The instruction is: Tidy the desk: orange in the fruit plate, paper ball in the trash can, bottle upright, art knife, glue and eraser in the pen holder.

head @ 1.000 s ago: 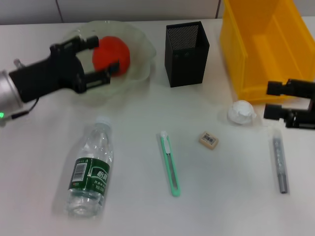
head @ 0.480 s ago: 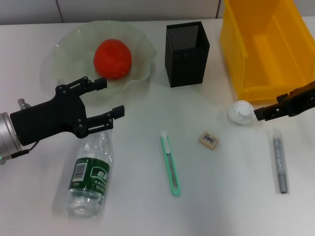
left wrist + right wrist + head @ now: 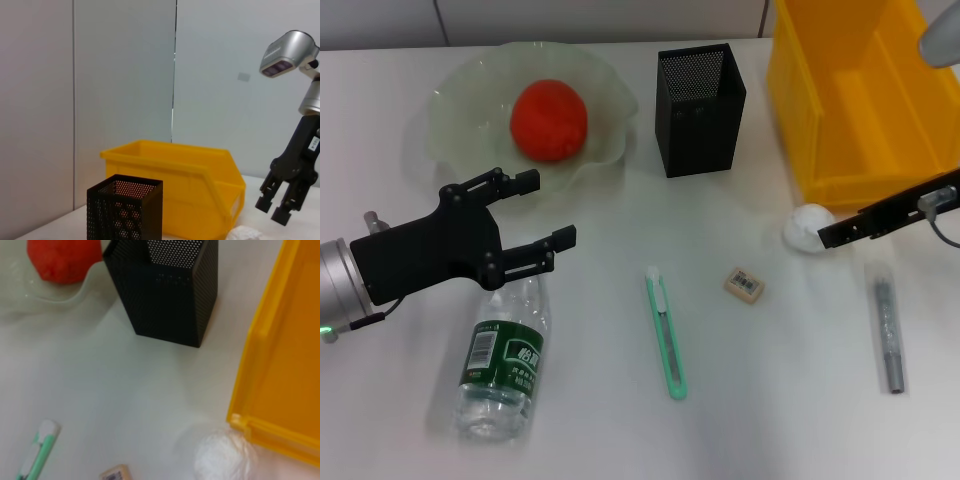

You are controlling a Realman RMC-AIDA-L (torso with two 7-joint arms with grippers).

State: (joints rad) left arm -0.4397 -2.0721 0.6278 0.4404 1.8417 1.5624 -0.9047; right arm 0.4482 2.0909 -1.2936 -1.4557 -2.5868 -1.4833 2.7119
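Lying on its side nearest the robot on the desk [image 3: 620, 430], the bottle [image 3: 503, 350] points its cap away, with the art knife [image 3: 665, 332] and the glue [image 3: 887, 327] flat farther right. Beyond them sit the eraser [image 3: 744, 284] and the paper ball [image 3: 808, 227]. Over the bottle's cap end hovers the left gripper [image 3: 532, 210], fingers spread and empty. The right gripper [image 3: 281, 208] hangs just above the paper ball, its fingers wide apart, holding nothing. Farthest back, the orange [image 3: 549, 120] rests in the fruit plate [image 3: 460, 95], beside the pen holder [image 3: 700, 97] and the trash can [image 3: 860, 95].
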